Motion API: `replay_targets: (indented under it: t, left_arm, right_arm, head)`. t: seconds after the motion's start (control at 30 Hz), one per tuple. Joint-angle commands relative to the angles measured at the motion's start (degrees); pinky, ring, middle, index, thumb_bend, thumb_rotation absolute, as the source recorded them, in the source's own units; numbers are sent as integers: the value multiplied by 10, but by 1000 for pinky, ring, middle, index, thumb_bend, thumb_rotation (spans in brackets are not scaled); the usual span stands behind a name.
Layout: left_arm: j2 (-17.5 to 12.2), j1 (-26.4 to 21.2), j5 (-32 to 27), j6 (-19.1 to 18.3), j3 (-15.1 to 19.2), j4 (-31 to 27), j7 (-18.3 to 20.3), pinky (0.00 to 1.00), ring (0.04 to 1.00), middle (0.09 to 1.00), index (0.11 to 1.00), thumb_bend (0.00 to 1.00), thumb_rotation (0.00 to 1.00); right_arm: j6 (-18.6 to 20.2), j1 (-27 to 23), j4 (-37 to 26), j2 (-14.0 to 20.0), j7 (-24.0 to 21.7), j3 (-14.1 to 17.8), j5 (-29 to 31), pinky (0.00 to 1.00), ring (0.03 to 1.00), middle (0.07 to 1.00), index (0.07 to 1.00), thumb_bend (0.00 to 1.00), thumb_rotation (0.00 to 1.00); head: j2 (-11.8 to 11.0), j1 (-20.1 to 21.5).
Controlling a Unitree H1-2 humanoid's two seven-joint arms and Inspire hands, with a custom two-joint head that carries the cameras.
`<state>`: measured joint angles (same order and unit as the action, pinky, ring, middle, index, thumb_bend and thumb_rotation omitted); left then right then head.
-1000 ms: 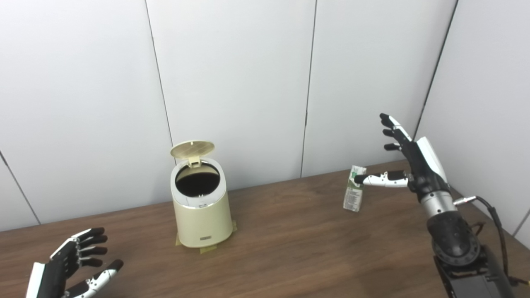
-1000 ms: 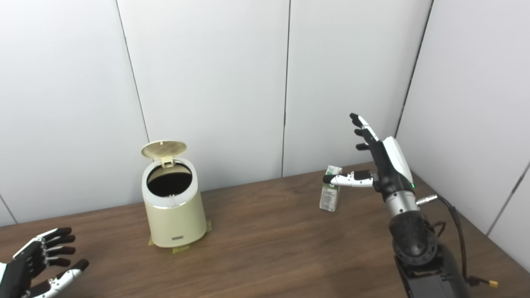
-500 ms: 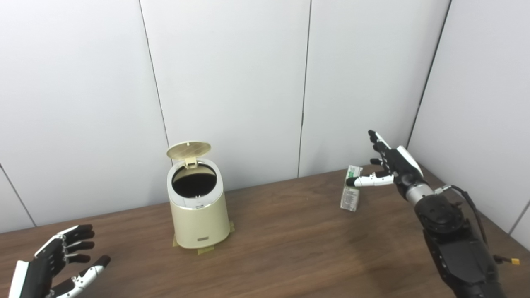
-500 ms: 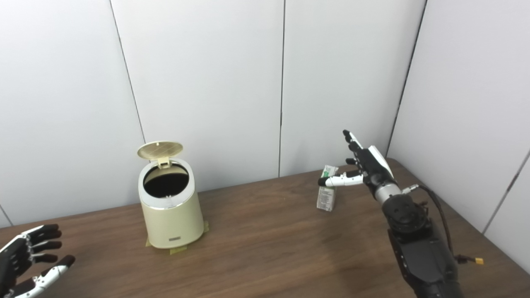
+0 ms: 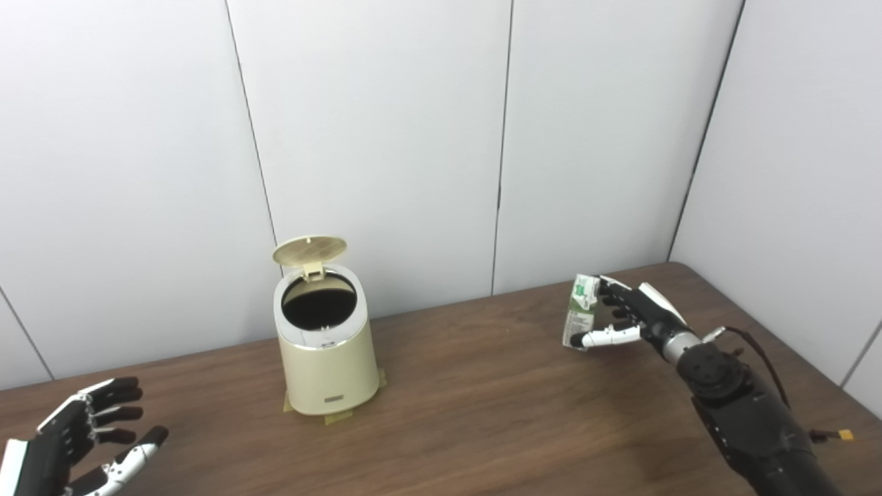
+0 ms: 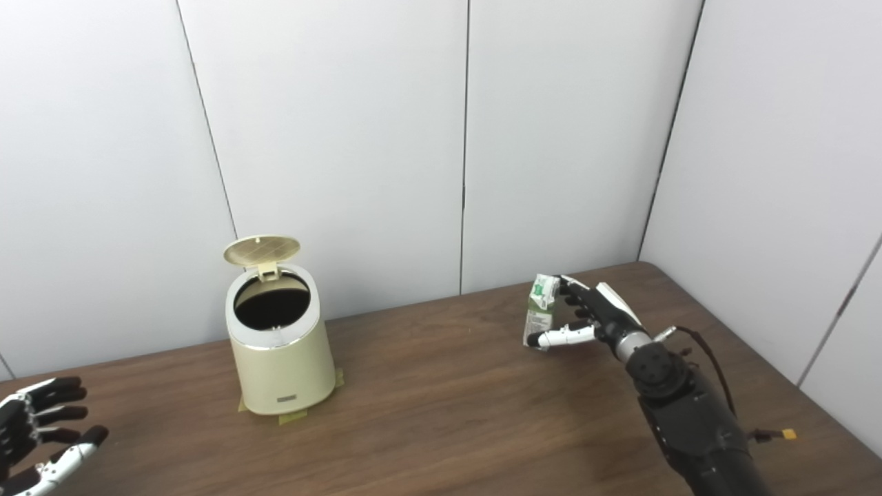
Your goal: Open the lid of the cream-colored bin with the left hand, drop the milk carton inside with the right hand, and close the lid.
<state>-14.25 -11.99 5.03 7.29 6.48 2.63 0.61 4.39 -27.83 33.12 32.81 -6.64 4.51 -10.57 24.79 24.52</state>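
The milk carton (image 5: pixel 580 311) is standing upright on the counter (image 5: pixel 482 413), right of the frame's centre. The right hand (image 5: pixel 630 317) is reaching around it, dark fingers (image 5: pixel 610 297) lying against its far side and the white thumb crossing its lower front; whether the grip is firm cannot be told. Well apart, left of centre, the cream-colored bin (image 5: pixel 325 351) is sitting with its lid (image 5: pixel 309 251) tipped up. At lower left, the left hand (image 5: pixel 76 444) is hovering with fingers spread, holding nothing.
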Motion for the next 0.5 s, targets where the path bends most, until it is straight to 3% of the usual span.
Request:
replay_targets:
  t: [0.0, 0.23, 0.47]
  left_arm:
    - [-11, -17, -3, 4, 4, -20, 1, 534, 641, 694, 688, 601, 0]
    - [-9, -18, 3, -1, 0, -24, 0, 533, 633, 687, 687, 583, 0]
    - [-6, -15, 3, -12, -5, -33, 2, 546, 637, 694, 695, 551, 0]
  right_arm:
    - [-20, -36, 1, 14, 19, 5, 1, 920, 951, 955, 930, 869, 195]
    - [-36, -37, 15, 1, 51, 6, 0, 840, 895, 913, 902, 832, 139]
    - [-91, -40, 48, -20, 64, 20, 32, 797, 839, 871, 894, 776, 69]
  head:
    - [0, 0]
    - [3, -2]
    - [6, -3]
